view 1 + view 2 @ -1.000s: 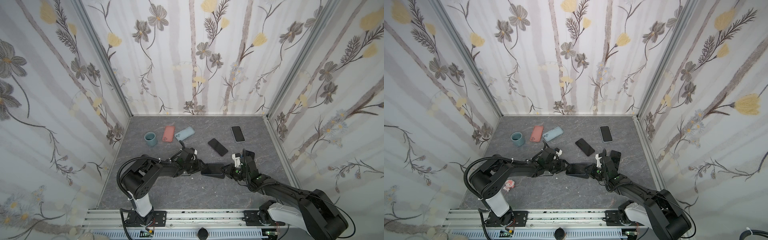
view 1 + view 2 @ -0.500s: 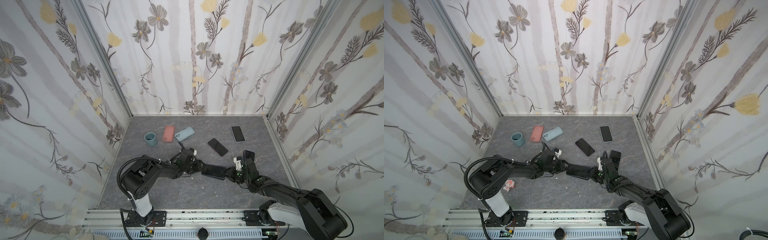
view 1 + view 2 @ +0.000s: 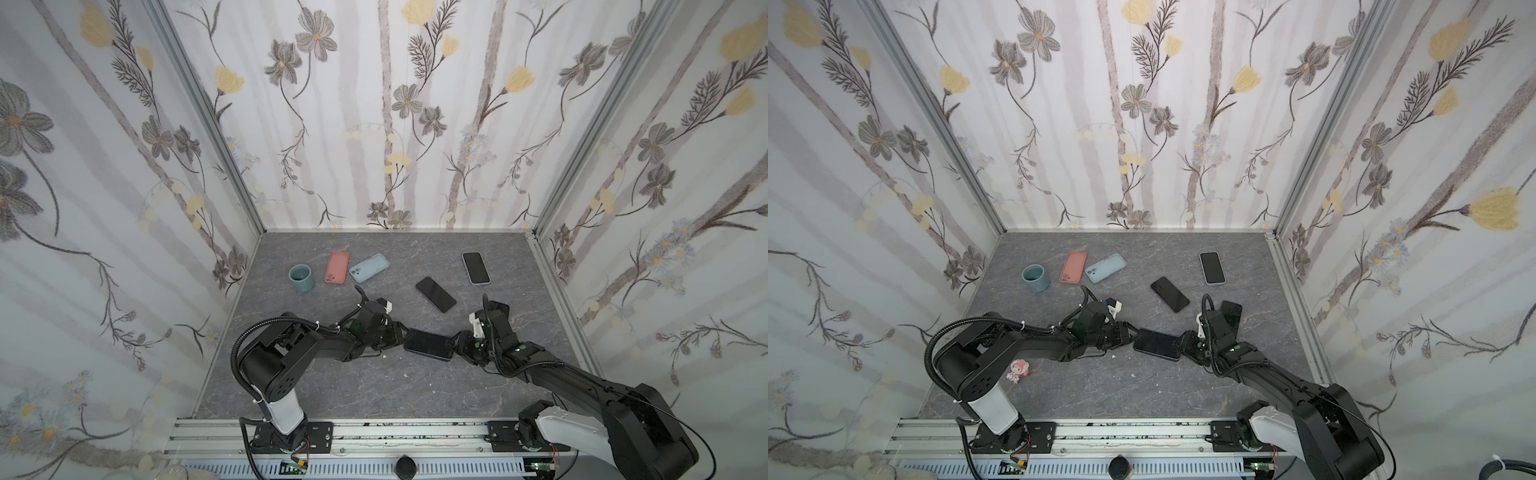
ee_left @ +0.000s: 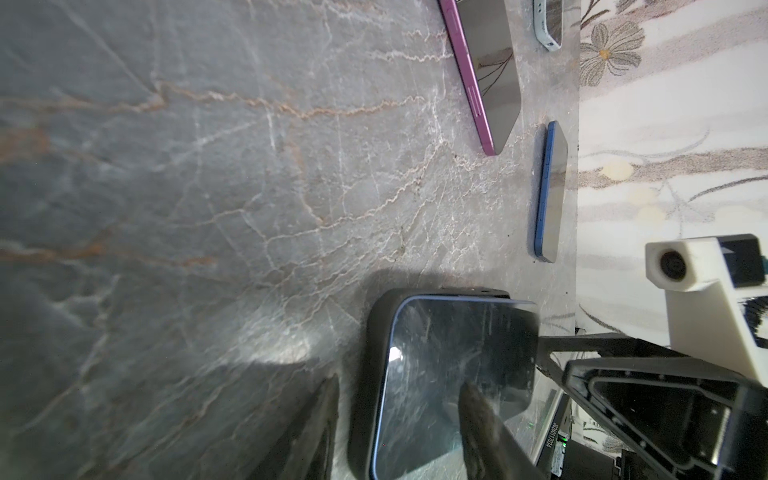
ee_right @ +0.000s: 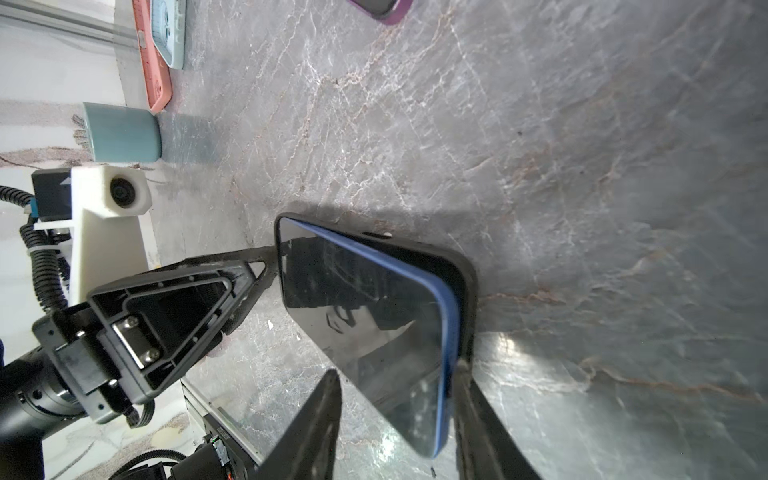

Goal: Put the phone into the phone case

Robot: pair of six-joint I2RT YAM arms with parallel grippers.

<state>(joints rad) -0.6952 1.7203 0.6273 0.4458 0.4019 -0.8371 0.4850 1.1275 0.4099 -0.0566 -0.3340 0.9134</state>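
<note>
The phone (image 3: 428, 344) (image 3: 1156, 344), dark-screened with a blue edge, lies in the black phone case (image 5: 467, 291) at the table's middle front. In the right wrist view one long blue edge (image 5: 446, 332) rides above the case rim. In the left wrist view the phone's (image 4: 449, 365) corner sits inside the case (image 4: 365, 374). My left gripper (image 3: 401, 332) (image 4: 399, 399) is open at the left end, with one finger over the screen and the other beside the case. My right gripper (image 3: 455, 343) (image 5: 397, 382) is open at the right end, one finger touching the raised blue edge.
At the back left stand a teal cup (image 3: 301, 277), a pink case (image 3: 337, 267) and a light blue case (image 3: 369, 268). A purple-edged phone (image 3: 435, 294), a white-rimmed phone (image 3: 476, 267) and a dark phone (image 3: 498, 309) lie back right. A pink figurine (image 3: 1018, 371) sits front left.
My right gripper has gone from shut to open and drawn back slightly at the phone's right end. The left gripper has stayed where it was, and the phone's right end has come down.
</note>
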